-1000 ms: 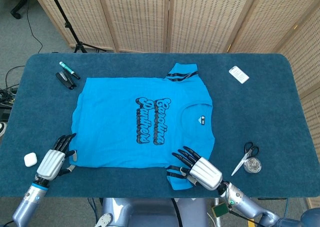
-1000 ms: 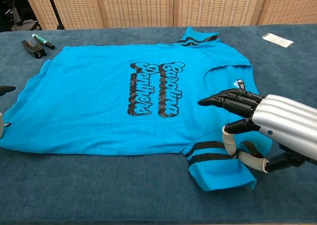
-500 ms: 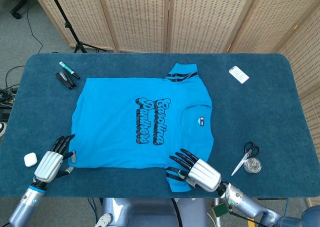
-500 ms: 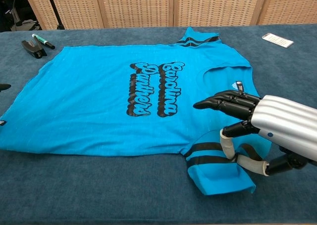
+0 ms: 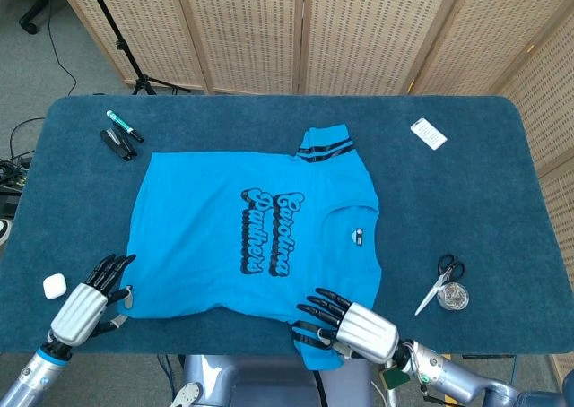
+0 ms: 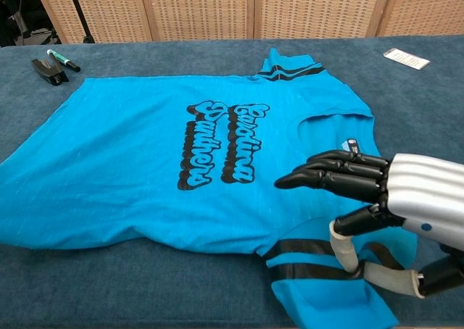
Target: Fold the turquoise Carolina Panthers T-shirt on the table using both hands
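The right hand [image 5: 352, 322] moves low over the near edge of the desk [image 5: 466, 192], fingers stretched forward over the T-shirt [image 5: 206, 219]. In the chest view its thumb curls down beneath them onto the near sleeve [image 6: 319, 267], which has dark stripes. It looks to be pinching that sleeve, though the contact itself is hard to make out.

The left hand [image 5: 87, 298] moves just above the near left corner, fingers spread and pointing at the shirt's bottom hem. Whether it has hold of the fabric I cannot tell.

The shirt lies face up in the middle of the blue desk, its near edge lifted, collar toward the robot's right, the far sleeve pointing away.

Beyond the shirt on the left lie a green marker [image 5: 124, 125] and a black stapler [image 5: 117, 144]. A small white case [image 5: 54, 287] sits just beside the left hand. On the right are scissors [image 5: 439, 281], a small round lid [image 5: 455, 296] and a white card [image 5: 429, 134]. Woven folding screens [image 5: 359, 30] stand behind the desk.
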Robot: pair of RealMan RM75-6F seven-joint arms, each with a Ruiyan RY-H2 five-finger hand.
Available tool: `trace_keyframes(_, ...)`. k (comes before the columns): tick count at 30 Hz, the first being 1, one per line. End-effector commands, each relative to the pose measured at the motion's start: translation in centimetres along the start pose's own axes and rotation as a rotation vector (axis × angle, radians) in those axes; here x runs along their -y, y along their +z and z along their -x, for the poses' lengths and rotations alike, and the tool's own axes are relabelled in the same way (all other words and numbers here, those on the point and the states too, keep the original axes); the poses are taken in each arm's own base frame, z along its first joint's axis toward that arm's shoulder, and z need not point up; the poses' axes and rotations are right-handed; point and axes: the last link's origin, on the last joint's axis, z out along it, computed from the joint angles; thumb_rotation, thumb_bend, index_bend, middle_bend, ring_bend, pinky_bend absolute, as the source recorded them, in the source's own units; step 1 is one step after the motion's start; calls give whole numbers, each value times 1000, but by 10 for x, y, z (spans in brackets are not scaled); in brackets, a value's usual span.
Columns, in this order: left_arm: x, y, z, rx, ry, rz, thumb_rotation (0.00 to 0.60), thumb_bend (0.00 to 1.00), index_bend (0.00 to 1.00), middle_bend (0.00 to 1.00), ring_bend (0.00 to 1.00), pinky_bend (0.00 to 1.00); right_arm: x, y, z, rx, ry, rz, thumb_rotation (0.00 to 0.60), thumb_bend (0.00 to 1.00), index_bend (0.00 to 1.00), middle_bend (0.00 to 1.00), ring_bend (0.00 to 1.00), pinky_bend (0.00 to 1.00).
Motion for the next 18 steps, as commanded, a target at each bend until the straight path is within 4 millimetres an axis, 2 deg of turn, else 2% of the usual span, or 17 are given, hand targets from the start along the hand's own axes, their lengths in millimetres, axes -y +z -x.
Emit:
trace_keyframes(1, -4, -5, -2, 5, 6, 18, 600, 481, 720, 0, 0, 0, 7, -4, -4, 19, -10, -37, 600, 543, 632, 63, 0, 32)
trace_keyframes(18, -20, -35, -7, 42, -63, 105, 600, 491, 720, 0, 0, 0, 29, -25, -14, 46, 3, -131, 600, 543, 635, 75, 0, 33)
